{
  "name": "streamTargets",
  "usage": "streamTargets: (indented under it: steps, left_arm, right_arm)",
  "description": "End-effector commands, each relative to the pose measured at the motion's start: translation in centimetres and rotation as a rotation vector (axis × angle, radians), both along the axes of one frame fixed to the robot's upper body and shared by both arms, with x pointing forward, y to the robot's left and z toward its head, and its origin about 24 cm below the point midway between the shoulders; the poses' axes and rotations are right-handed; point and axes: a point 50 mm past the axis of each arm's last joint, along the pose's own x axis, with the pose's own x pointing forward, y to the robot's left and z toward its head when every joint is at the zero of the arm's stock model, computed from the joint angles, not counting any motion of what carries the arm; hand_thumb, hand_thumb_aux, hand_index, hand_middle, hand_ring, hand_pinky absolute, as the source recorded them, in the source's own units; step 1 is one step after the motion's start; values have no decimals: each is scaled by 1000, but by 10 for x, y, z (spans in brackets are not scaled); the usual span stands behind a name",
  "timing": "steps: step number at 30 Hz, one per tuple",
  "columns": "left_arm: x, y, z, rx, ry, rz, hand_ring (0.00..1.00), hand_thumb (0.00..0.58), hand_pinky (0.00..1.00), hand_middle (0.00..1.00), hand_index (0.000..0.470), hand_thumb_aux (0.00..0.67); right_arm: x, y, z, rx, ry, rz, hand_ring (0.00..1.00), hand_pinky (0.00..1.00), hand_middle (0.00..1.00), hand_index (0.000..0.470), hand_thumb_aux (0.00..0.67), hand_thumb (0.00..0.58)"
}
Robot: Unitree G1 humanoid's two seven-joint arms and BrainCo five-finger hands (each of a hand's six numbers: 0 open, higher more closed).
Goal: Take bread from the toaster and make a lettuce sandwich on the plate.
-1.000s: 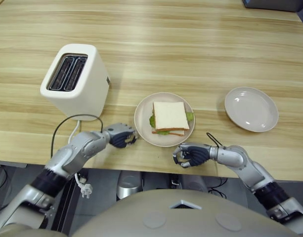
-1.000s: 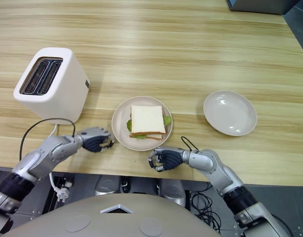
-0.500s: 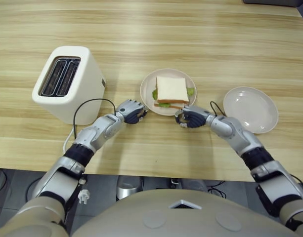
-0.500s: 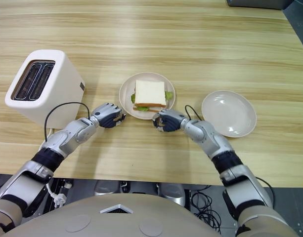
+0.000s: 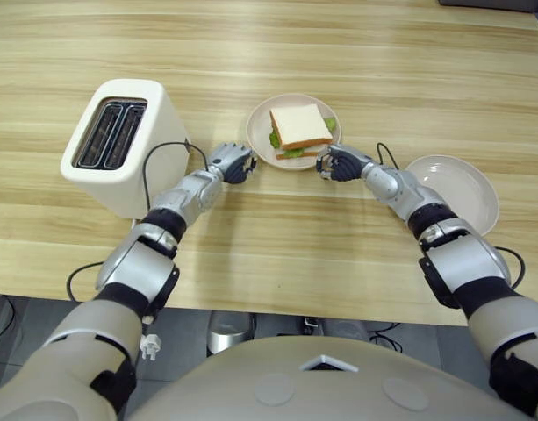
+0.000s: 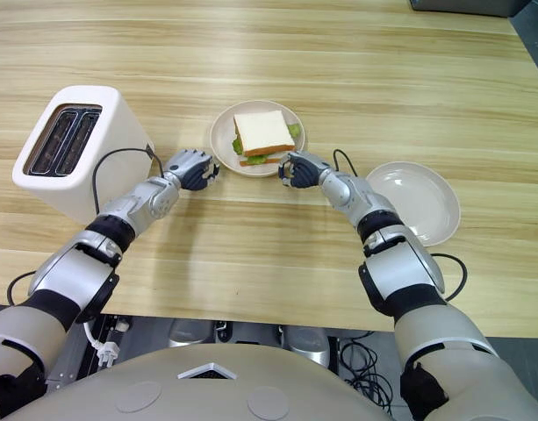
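At plate (image 5: pixel 258 133) rim — left hand (image 5: pixel 232 162), right hand (image 5: pixel 339 163), both curled, empty; sandwich (image 5: pixel 299 127) on plate.

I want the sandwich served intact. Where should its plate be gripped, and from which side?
Grip the plate by its bare rim from its left and right sides, coming in low along the table. The sandwich covers the middle, leaving only the shallow rim free, and the left hand and right hand sit beside those two edges.
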Motion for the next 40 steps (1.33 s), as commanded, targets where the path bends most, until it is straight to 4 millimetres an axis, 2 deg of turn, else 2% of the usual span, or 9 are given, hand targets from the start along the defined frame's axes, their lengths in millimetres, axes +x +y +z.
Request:
streamTargets:
  steps: [1,7,8,9,10,11,13,24,40]
  left_arm:
    - [3,3,2,-46,-24,50,1000,580,1000,1000,460,670]
    - [-2,1,16,-229,-132,-5,1000,570,1000,1000,399,581]
    - [-5,0,21,-287,-157,-33,1000,545,1000,1000,346,504]
    - [-10,-2,26,-344,-183,-64,1000,500,1000,1000,289,420]
    - [-16,-3,30,-406,-204,-85,1000,278,1000,1000,128,187]
    - [-23,-2,34,-458,-218,-99,761,0,761,761,0,0]
    - [-39,-2,41,-557,-244,-118,0,0,0,0,0,0]
    - [-87,12,100,-1156,-328,-48,0,0,0,0,0,0]
    - [-97,10,83,-1253,-279,10,0,0,0,0,0,0]
  right_arm:
    - [0,-2,2,36,-16,-11,1000,1000,1000,460,670,580]
    - [-7,-14,20,135,-156,64,1000,1000,1000,460,670,580]
    - [-9,-19,26,165,-193,67,631,631,631,354,515,549]
    - [-12,-24,32,195,-233,65,0,0,0,0,0,0]
    - [-15,-30,40,233,-279,55,0,0,0,0,0,0]
    - [-18,-35,47,267,-321,45,0,0,0,0,0,0]
    - [-25,-39,62,361,-398,25,0,0,0,0,0,0]
    - [-59,-20,85,1096,-631,-120,0,0,0,0,0,0]
    - [-80,21,64,1144,-631,-35,0,0,0,0,0,0]
